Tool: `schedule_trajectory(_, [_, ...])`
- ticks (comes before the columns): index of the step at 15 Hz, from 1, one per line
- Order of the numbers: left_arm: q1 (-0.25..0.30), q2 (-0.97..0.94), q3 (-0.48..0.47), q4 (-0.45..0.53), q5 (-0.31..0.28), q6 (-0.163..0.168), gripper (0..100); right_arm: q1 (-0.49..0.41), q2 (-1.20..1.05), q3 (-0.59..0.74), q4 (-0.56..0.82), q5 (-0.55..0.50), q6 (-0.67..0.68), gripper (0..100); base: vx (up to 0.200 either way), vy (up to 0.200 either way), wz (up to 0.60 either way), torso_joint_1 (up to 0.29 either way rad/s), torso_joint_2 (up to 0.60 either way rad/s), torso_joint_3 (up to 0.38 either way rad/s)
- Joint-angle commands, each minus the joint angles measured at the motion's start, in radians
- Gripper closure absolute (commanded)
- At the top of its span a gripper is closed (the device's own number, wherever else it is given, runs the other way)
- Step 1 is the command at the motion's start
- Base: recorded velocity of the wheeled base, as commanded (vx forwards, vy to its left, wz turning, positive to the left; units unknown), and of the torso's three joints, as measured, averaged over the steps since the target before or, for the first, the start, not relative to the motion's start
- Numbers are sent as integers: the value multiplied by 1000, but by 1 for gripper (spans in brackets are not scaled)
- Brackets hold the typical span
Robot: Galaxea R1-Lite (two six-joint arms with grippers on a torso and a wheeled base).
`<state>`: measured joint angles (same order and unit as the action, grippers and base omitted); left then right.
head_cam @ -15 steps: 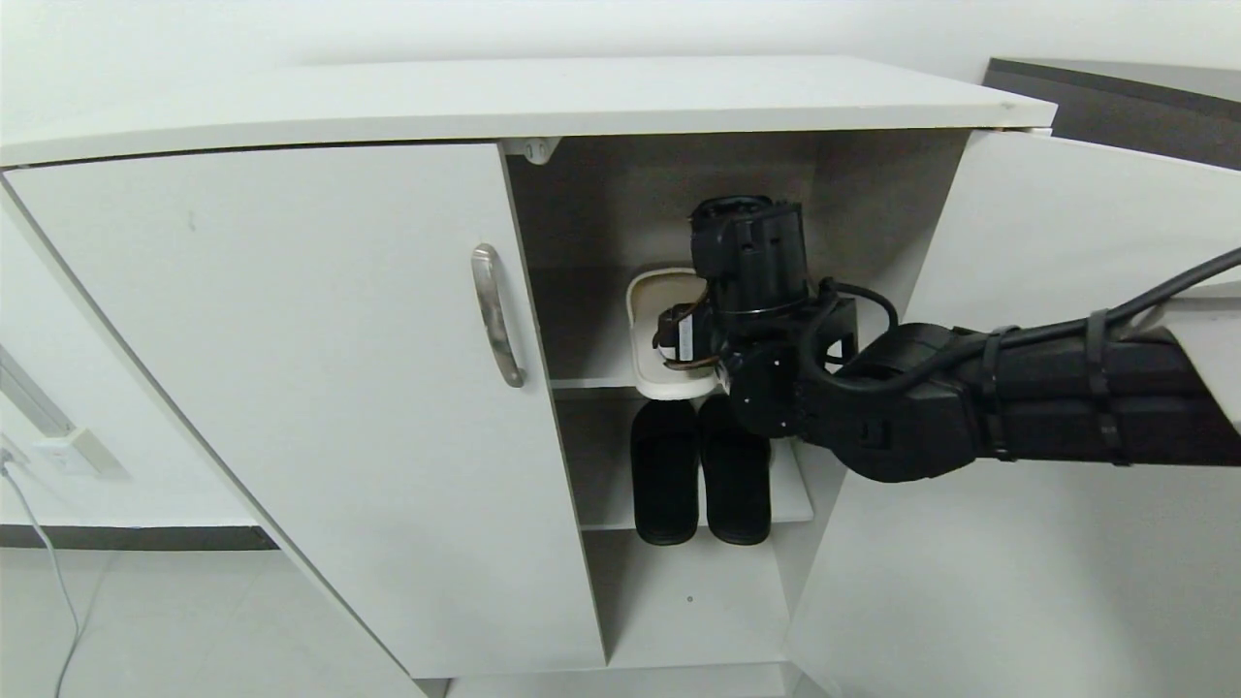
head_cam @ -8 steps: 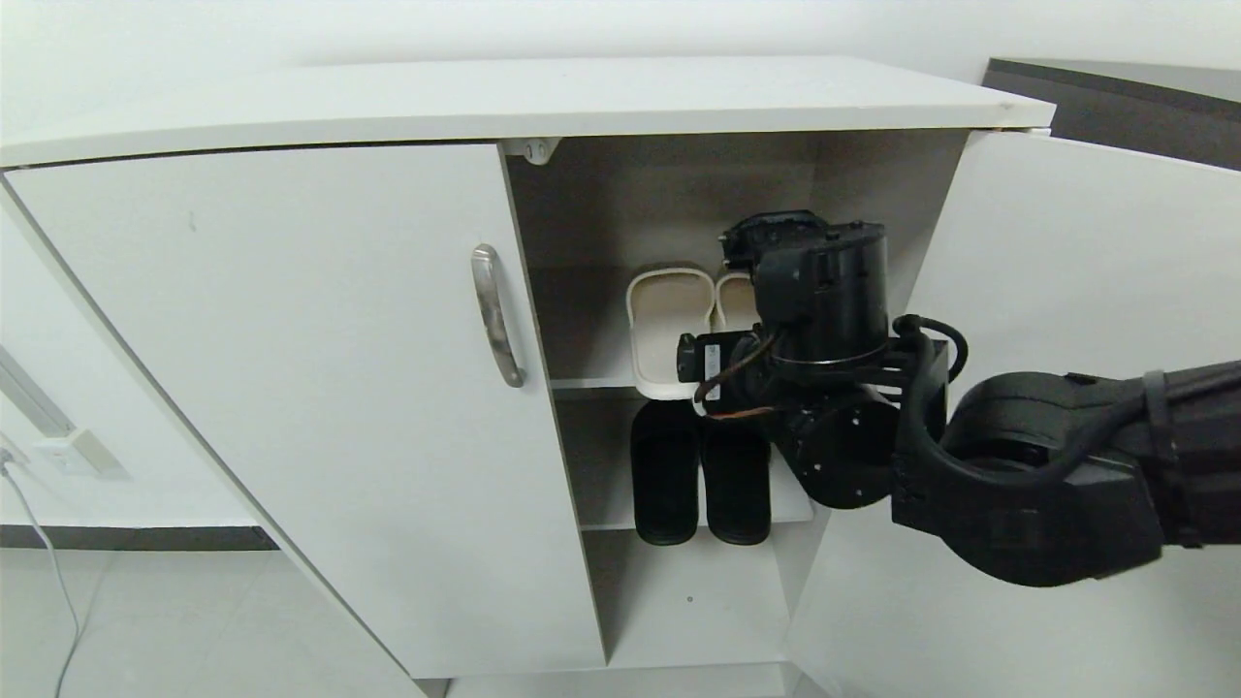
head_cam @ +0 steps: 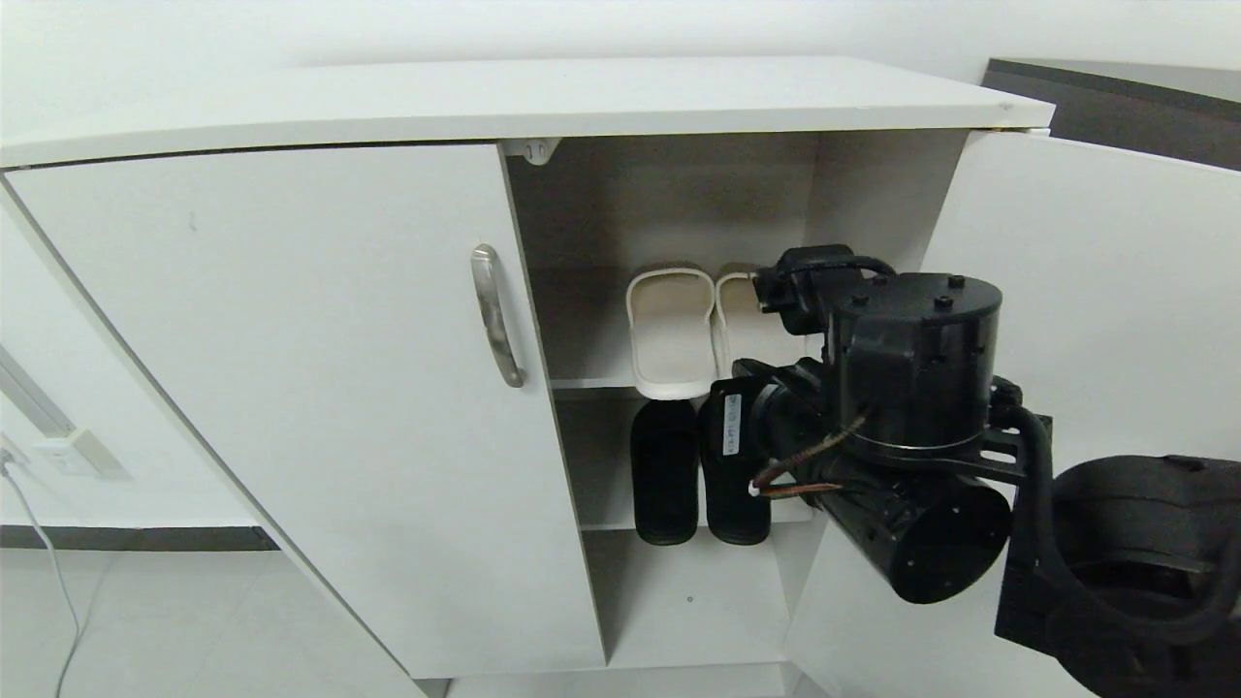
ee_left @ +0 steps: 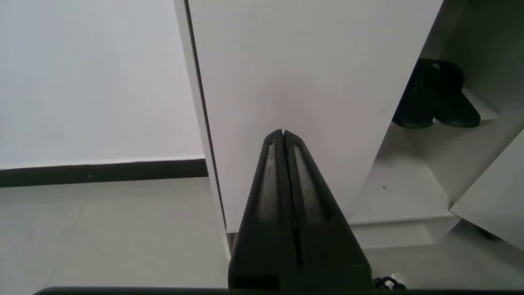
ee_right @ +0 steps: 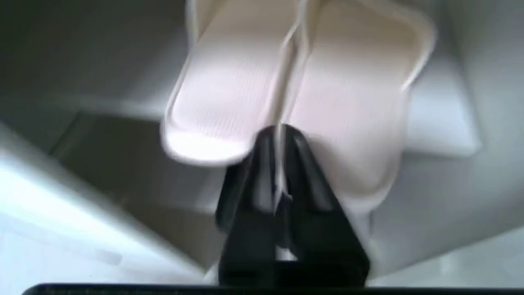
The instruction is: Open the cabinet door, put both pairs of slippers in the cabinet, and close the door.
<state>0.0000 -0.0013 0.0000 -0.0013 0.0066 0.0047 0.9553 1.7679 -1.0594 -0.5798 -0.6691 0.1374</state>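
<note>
Closing the door looks like the one step left, since both pairs already sit inside the cabinet [head_cam: 504,97]. In the head view the white slippers [head_cam: 674,330] lie side by side on the upper shelf [head_cam: 582,384] at the centre of the frame, and the black slippers [head_cam: 698,475] lie on the lower shelf [head_cam: 603,504] just below. The near ends of both pairs overhang their shelf edges. The open door [head_cam: 1096,291] stands swung out at the right of the frame, and the closed door [head_cam: 291,388] with its metal handle [head_cam: 496,315] is at the left. The right arm hangs before the opening, right of centre. The right end effector [ee_right: 280,139] is just short of the white slippers, fingers drawn together and holding nothing. The left end effector [ee_left: 282,139] is pressed together too and empty, low down near the closed door, above the floor [ee_left: 98,238].

The open door is a stiff, flat board that should swing lightly on its hinges. No handle shows on its inner face, so I would push on the broad panel near its free edge. The slippers look light and soft. An overhanging end would likely give rather than jam, yet it could stop the door short of shutting.
</note>
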Motion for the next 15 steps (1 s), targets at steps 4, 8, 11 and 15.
schedule_trajectory(4, [0, 1, 0, 0, -4, 0, 100, 0, -50, 156, -101, 63, 19, 100, 0, 0, 0, 0, 0, 0])
schedule_trajectory(8, [0, 1, 0, 0, -4, 0, 100, 2, -48, 187, -101, 68, 19, 100, 0, 0, 0, 0, 0, 0])
schedule_trajectory(11, [0, 1, 0, 0, -4, 0, 100, 3, -41, 194, -101, 68, 21, 100, -200, 0, 0, 4, 2, 2])
schedule_trajectory(15, [0, 1, 0, 0, -4, 0, 100, 3, -36, 194, -101, 68, 21, 100, -200, 0, 0, -2, 1, 6])
